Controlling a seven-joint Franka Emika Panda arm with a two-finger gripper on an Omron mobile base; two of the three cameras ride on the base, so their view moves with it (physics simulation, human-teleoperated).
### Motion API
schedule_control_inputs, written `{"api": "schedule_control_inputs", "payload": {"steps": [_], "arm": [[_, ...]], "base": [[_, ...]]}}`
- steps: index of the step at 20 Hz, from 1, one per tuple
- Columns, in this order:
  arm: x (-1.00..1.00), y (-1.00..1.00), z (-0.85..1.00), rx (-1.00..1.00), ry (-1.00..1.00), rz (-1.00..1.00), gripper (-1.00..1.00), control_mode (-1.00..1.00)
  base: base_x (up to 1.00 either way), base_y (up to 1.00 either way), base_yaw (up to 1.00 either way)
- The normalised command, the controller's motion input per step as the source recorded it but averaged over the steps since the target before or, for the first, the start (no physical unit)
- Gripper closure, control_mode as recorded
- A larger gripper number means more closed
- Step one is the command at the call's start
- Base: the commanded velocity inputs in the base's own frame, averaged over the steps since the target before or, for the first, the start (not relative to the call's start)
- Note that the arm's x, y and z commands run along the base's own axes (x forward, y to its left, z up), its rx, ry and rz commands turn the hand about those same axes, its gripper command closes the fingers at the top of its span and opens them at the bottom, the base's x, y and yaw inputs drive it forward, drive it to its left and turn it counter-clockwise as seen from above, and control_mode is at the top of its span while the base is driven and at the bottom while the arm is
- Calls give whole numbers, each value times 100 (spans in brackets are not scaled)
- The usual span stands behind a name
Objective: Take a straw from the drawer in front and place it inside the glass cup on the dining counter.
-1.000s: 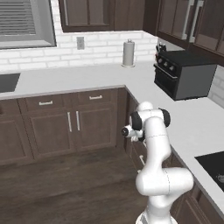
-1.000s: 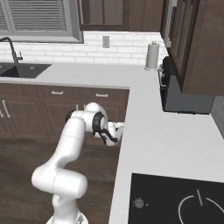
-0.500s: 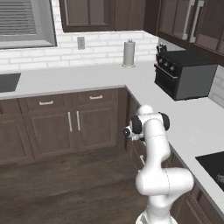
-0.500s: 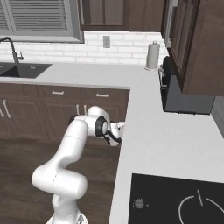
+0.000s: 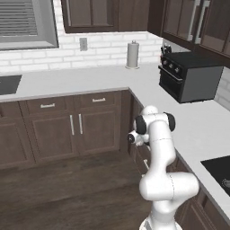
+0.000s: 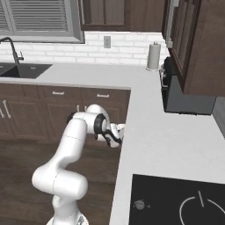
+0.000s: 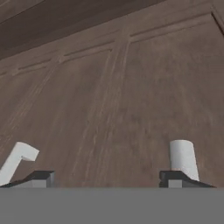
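My gripper (image 7: 107,179) stands open, right up against the dark brown wood front of the drawer (image 7: 118,100). Its dark fingertips (image 7: 41,177) are set wide apart at the bottom of the hand view. The ends of two pale silver handles rise just above them. From the base, my gripper (image 5: 131,138) is held low beside the cabinet run under the right-hand counter, and it (image 6: 119,132) sits just below the white counter edge. The drawer looks shut. The straw, the glass cup and the dining counter are out of view.
A black toaster oven (image 5: 191,76) and a paper towel roll (image 5: 132,55) stand on the white L-shaped counter (image 5: 90,78). A black cooktop (image 6: 176,202) lies near me on the right, and a sink (image 6: 17,70) far left. Wood floor (image 5: 67,188) lies open to the left.
The hand has sunk a little and edged closer to the drawer front. The base and the scene have not shifted.
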Motion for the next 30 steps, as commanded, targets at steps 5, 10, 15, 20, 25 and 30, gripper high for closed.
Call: {"api": "schedule_control_inputs", "payload": {"steps": [5,10,15,20,25,30], "arm": [[-33,-8,33,0,-20,0,-100,-100],[-25,0,31,0,-20,0,-100,-100],[-21,-3,10,0,-6,-1,-100,-100],[16,-15,0,0,3,-3,-100,-100],[32,-16,-2,0,7,-5,-100,-100],[29,-7,-10,0,8,-2,-100,-100]], "base": [[0,0,0],[0,0,0],[0,0,0],[0,0,0],[0,0,0],[0,0,0]]}}
